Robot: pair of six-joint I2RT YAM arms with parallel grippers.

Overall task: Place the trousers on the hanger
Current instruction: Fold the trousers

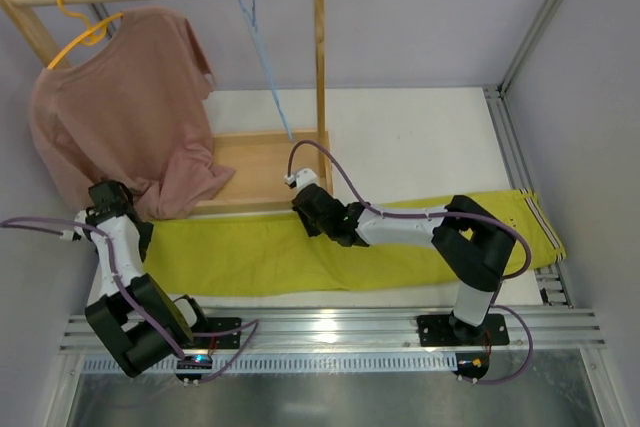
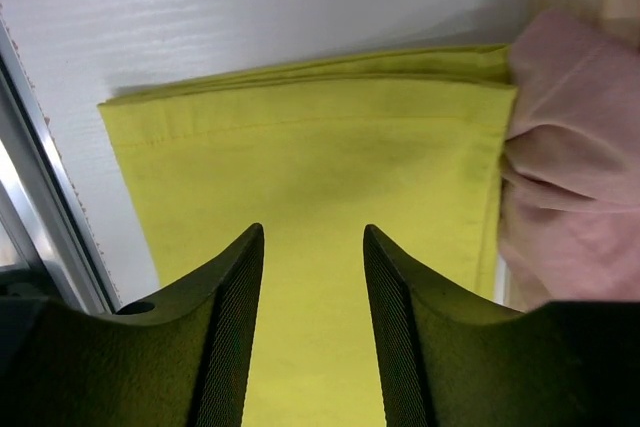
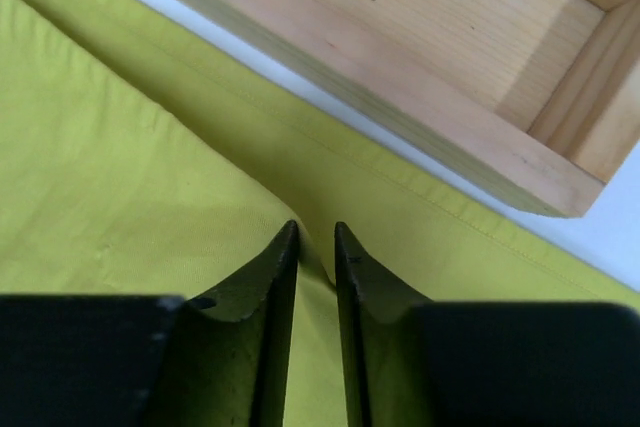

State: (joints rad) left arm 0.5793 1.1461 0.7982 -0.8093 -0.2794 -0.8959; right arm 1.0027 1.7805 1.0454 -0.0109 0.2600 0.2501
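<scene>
The yellow-green trousers (image 1: 250,257) lie flat across the table, waistband at the right. The light-blue hanger (image 1: 265,62) hangs empty from the wooden rail. My right gripper (image 1: 305,212) is down on the trousers' far edge by the rack base. In the right wrist view its jaws (image 3: 316,232) are nearly closed on a raised fold of the cloth (image 3: 120,177). My left gripper (image 1: 140,232) is open just above the leg end (image 2: 300,147), with cloth showing between its fingers (image 2: 240,287).
A dusty-pink T-shirt (image 1: 130,117) on a yellow hanger (image 1: 85,27) drapes onto the trousers' left end and shows in the left wrist view (image 2: 580,147). The wooden rack has a tray base (image 1: 250,162), also in the right wrist view (image 3: 420,47), and an upright post (image 1: 320,57). Metal rails run along the near edge.
</scene>
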